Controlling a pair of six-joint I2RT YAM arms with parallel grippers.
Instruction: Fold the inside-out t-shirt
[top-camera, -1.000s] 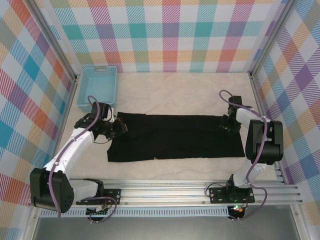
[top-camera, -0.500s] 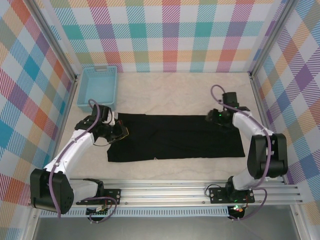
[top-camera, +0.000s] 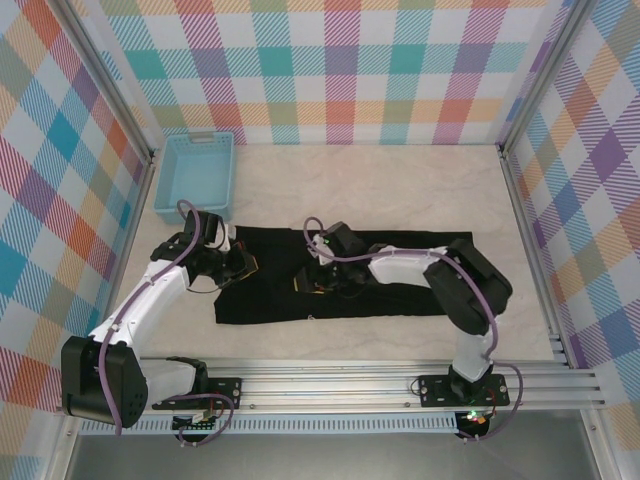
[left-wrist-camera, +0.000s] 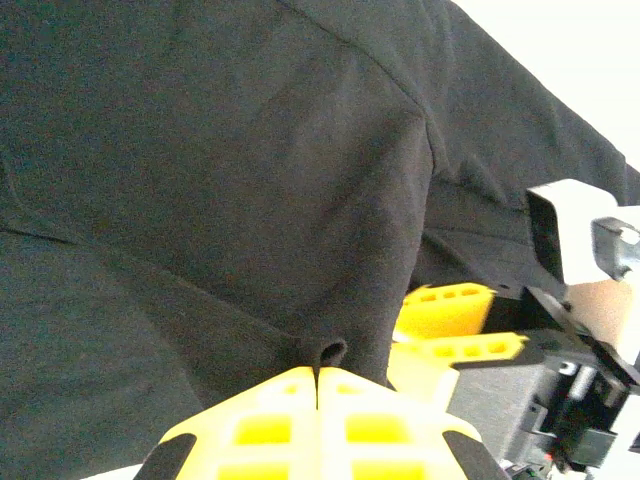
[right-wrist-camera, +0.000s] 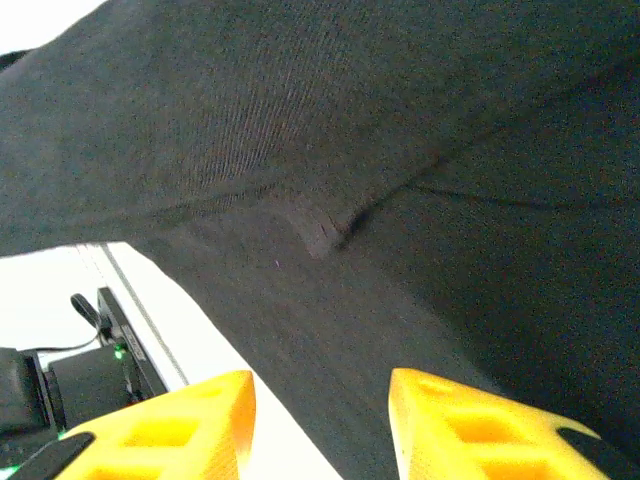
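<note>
Inside-out t-shirt (top-camera: 265, 298), plain black, stretched as a long creased strip across the table (top-camera: 400, 190).
Left end pinched in the closed left gripper (left-wrist-camera: 318, 374); right gripper (right-wrist-camera: 320, 380) at its middle, jaws partly apart, nothing visibly held.

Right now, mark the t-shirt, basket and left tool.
t-shirt (top-camera: 268, 298), top view, flat cloth near its front edge.
basket (top-camera: 195, 182), top view, its bare floor.
left tool (left-wrist-camera: 318, 372), left wrist view, between its shut fingertips.

Left pincer (left-wrist-camera: 318, 374) clamped, right pincer (right-wrist-camera: 320, 388) — parted
</note>
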